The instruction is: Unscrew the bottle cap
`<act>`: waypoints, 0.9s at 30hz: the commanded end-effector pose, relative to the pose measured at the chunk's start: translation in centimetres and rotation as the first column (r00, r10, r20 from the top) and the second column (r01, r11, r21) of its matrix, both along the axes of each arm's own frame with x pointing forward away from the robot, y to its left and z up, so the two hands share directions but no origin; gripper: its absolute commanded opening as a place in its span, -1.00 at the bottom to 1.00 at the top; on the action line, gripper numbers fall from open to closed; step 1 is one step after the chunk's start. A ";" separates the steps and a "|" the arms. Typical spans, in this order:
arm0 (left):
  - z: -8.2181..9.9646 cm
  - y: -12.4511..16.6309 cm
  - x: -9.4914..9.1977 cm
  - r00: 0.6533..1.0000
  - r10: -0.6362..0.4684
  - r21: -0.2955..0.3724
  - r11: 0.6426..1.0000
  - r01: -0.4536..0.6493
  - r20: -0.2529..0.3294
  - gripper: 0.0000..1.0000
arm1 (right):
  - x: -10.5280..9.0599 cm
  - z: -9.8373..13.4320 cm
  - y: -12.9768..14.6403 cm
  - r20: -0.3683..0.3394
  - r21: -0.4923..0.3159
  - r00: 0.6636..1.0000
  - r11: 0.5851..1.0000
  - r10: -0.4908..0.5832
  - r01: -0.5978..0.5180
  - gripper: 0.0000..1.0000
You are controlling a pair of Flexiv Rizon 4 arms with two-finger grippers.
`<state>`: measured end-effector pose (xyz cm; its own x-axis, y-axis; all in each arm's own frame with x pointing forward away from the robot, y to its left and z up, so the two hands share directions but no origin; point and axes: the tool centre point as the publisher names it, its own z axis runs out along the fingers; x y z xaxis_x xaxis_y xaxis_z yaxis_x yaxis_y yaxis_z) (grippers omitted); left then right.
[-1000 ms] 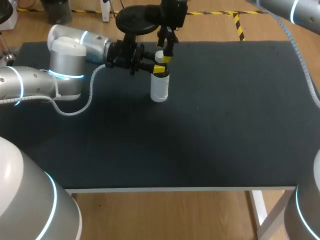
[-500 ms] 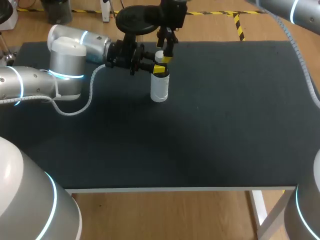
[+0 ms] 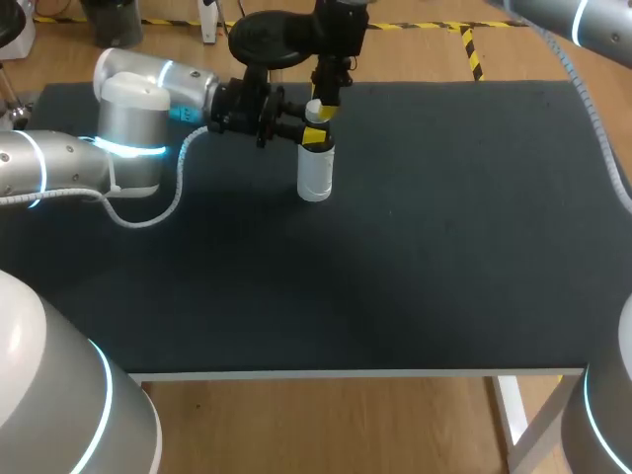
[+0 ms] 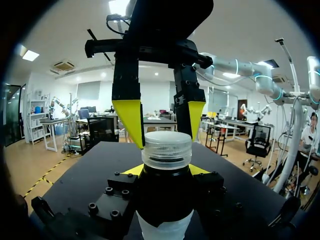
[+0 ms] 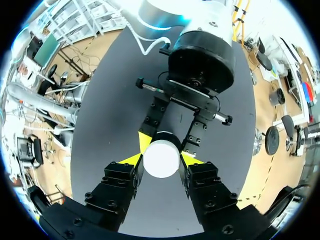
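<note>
A white bottle [image 3: 315, 176] stands upright on the dark bench [image 3: 444, 247], toward its far side and a little left of the middle, with open bench surface all round it. The left arm [image 3: 128, 118] comes in from the left and lies low and level over the bench, so that the left hand [image 4: 166, 170] meets the bottle from the side. Its two yellow tips sit against opposite sides of the dark neck, just under the cap [image 4: 166, 148], and the hand is clamped on the bottle there. The bottle's white body hangs below that grip and reaches down to the bench. The cap is pale, ribbed round its edge and still seated on the neck. The right arm [image 3: 341, 20] reaches in from the far right and ends straight above the bottle, pointing down. In its own wrist view the right hand [image 5: 161, 160] looks onto the round white top of the cap, with one finger on either side of it. The left wrist view shows the same two yellow fingers [image 4: 129, 117] coming down from above and pressing the cap's rim from both sides, so the right hand is closed on the cap. The two hands stand crosswise to each other, one directly over the other, close but not touching
</note>
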<state>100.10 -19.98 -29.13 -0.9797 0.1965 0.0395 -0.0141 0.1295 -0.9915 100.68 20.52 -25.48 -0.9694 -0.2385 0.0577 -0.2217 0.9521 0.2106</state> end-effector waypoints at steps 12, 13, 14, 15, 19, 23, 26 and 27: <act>-0.1 0.0 0.0 1.000 -0.006 -0.001 1.000 0.006 -0.001 -1.00 | 0.5 -0.6 0.2 0.025 -0.006 0.947 0.948 0.319 -0.319 -1.00; -0.1 0.0 0.0 1.000 -0.006 -0.001 1.000 0.006 -0.001 -1.00 | 0.5 -0.5 0.2 0.048 0.001 0.940 0.941 0.339 -0.339 -1.00; -0.1 0.0 0.0 1.000 -0.006 -0.001 1.000 0.006 -0.001 -1.00 | 0.5 -0.5 0.3 0.058 0.000 0.931 0.932 0.362 -0.362 -1.00; -0.1 0.0 0.0 1.000 -0.006 -0.001 1.000 0.006 -0.001 -1.00 | 0.5 -0.6 0.3 0.070 0.019 0.915 0.917 0.397 -0.399 -1.00; -0.1 0.0 0.0 1.000 -0.006 -0.001 1.000 0.006 -0.001 -1.00 | 0.5 -0.8 0.3 0.102 0.038 0.876 0.878 0.472 -0.477 -1.00; -0.1 0.0 0.0 1.000 -0.006 -0.001 1.000 0.006 -0.001 -1.00 | 0.4 -1.0 0.2 0.122 0.060 0.820 0.820 0.560 -0.569 -1.00; -0.1 0.0 0.0 1.000 -0.006 -0.001 1.000 0.006 -0.001 -1.00 | 0.5 -1.0 0.0 0.127 0.044 0.785 0.787 0.606 -0.615 -1.00; -0.1 0.0 0.0 1.000 -0.006 -0.001 1.000 0.006 -0.001 -1.00 | 0.6 -1.0 0.0 0.126 0.041 0.773 0.776 0.621 -0.630 -1.00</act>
